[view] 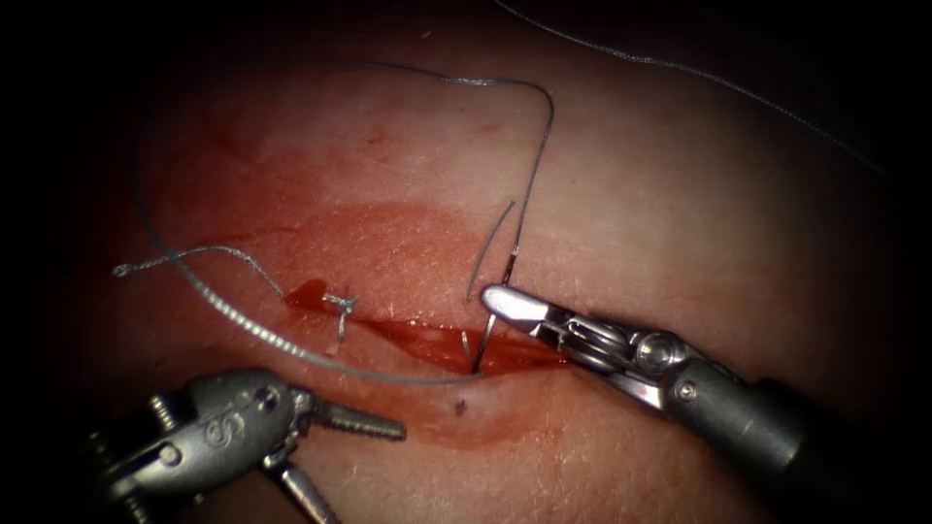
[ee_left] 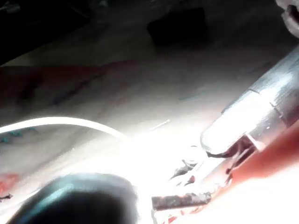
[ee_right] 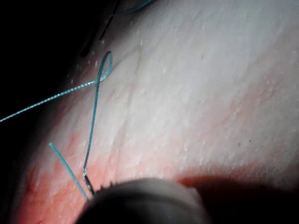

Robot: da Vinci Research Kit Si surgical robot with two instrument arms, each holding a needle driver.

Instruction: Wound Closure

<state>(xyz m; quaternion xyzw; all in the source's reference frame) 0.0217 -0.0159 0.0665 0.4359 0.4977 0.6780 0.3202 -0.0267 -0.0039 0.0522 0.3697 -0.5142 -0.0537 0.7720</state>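
Note:
The tissue (view: 680,223) has a cut (view: 427,342) running left to right, wet with red fluid. My right tool (view: 503,302) comes in from the right and is shut on the needle (view: 485,340) close to its thread end. The needle stands steeply, its lower end down in the cut at the near edge. Thread (view: 536,146) leaves the needle's top (ee_right: 88,182) and loops (ee_right: 96,93) far over the tissue to the left. My left tool (view: 364,474) waits at the lower left, below the cut, open and holding nothing.
A knot (view: 340,306) sits on the cut's left end, a frayed tail (view: 121,270) trailing left from it. A short loose thread piece (view: 485,247) lies just above the right tool. Another strand (view: 680,68) crosses the far right tissue. A bright thread arc (ee_left: 60,122) lies ahead of the left tool.

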